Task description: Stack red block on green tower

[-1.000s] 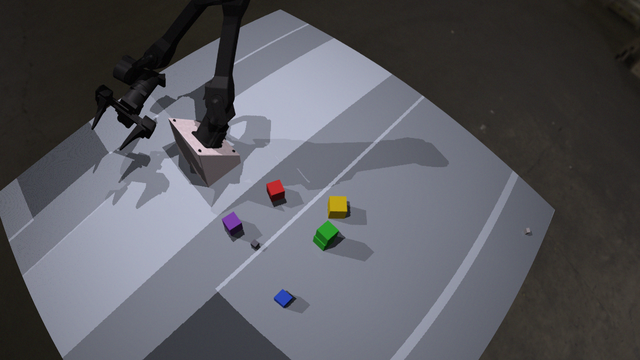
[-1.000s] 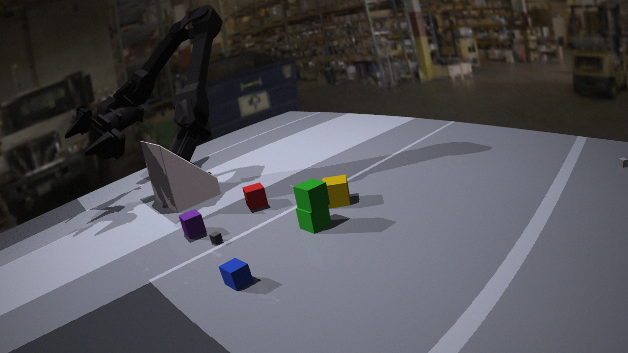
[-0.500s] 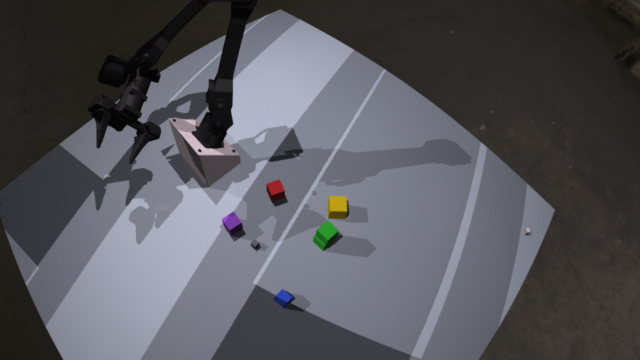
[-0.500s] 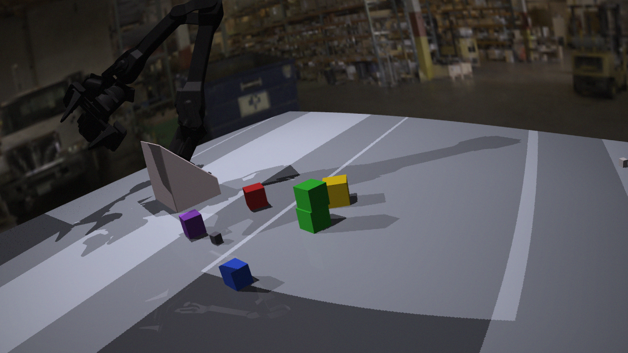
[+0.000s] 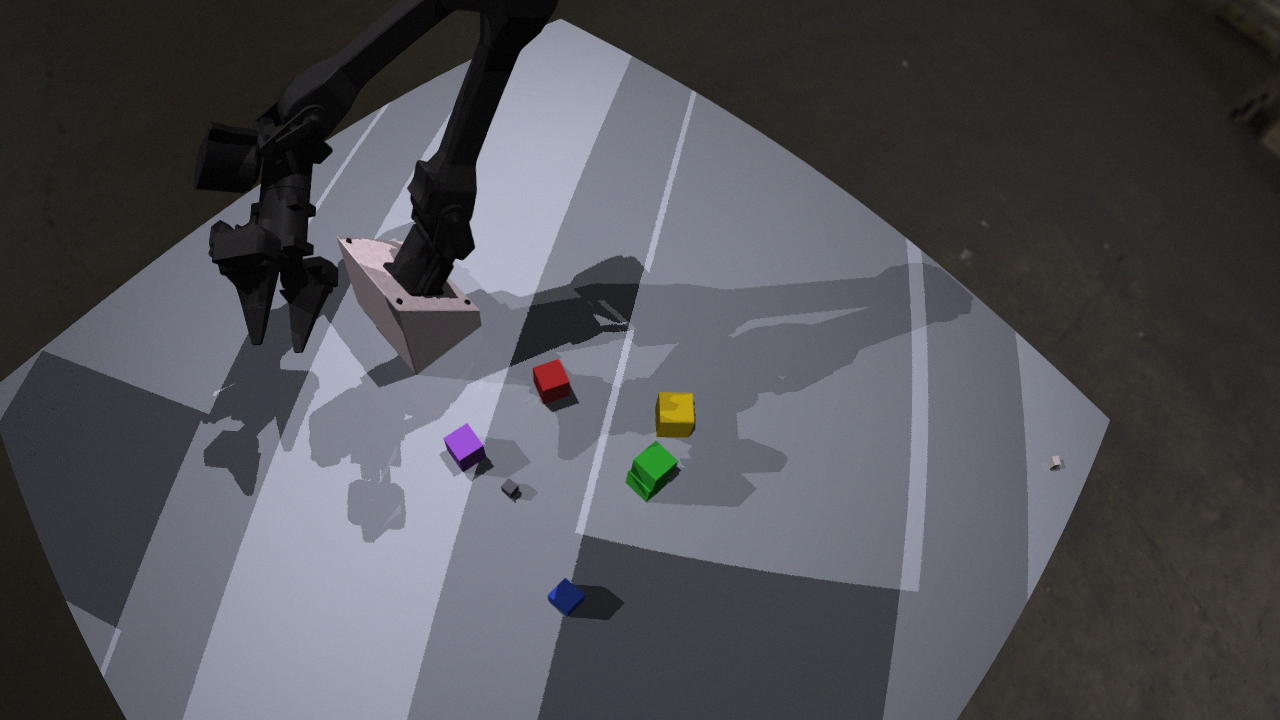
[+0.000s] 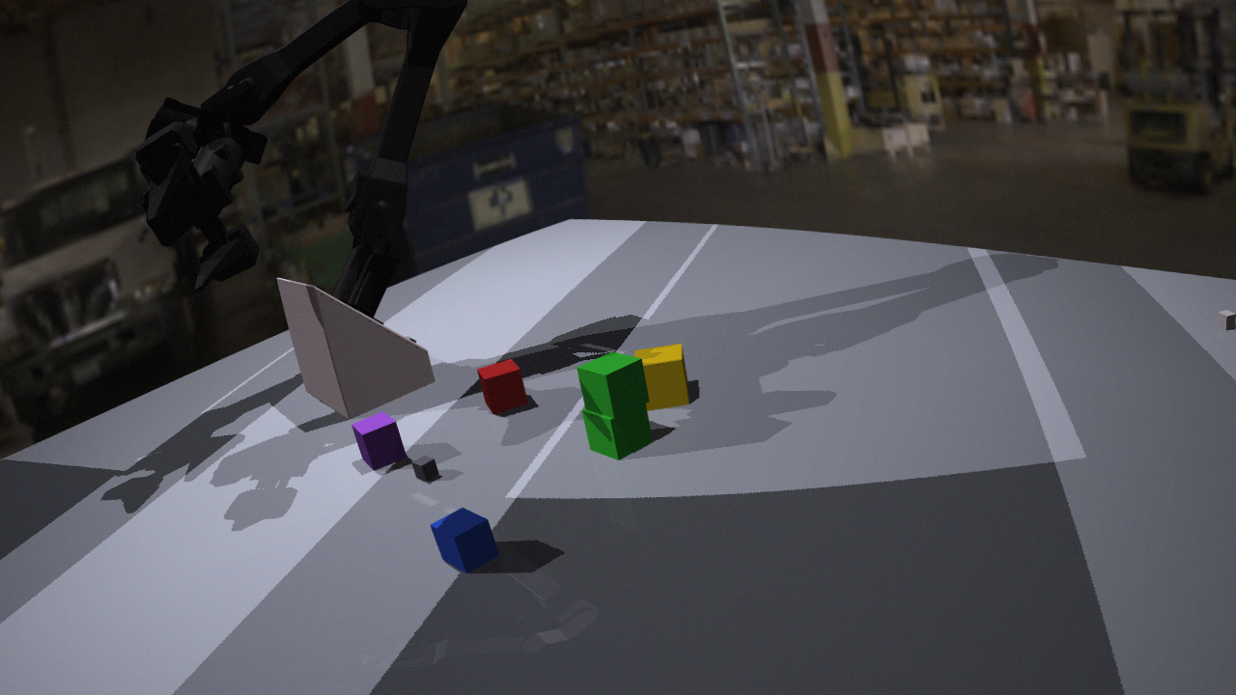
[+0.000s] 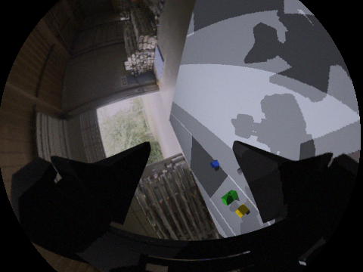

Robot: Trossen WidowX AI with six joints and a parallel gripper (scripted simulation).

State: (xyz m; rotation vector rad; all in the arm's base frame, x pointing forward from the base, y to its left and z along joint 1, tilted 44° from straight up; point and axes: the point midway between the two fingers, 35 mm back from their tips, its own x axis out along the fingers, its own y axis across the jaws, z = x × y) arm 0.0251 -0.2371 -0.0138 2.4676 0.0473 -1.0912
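Note:
The red block [image 5: 551, 381] [image 6: 502, 386] stands on the table between the arm's base and the green tower. The green tower [image 5: 653, 468] [image 6: 614, 405] [image 7: 229, 197] is two green blocks, one on the other, upright, the upper one slightly offset. My gripper [image 5: 278, 347] [image 7: 192, 145] is open and empty. It hangs high at the left of the top view, beyond the base and well away from the red block and the tower. In the wrist view the red block is almost wholly hidden behind the right finger.
A yellow block [image 5: 674, 414] [image 6: 665, 377] [image 7: 242, 211] stands close behind the green tower. A purple block [image 5: 463, 445] [image 6: 379, 440], a small dark cube [image 5: 510, 488] [image 6: 426, 469] and a blue block [image 5: 565, 597] [image 6: 464, 540] [image 7: 215, 164] also lie on the table. The pinkish base [image 5: 438, 333] [image 6: 362, 367] stands left of the red block.

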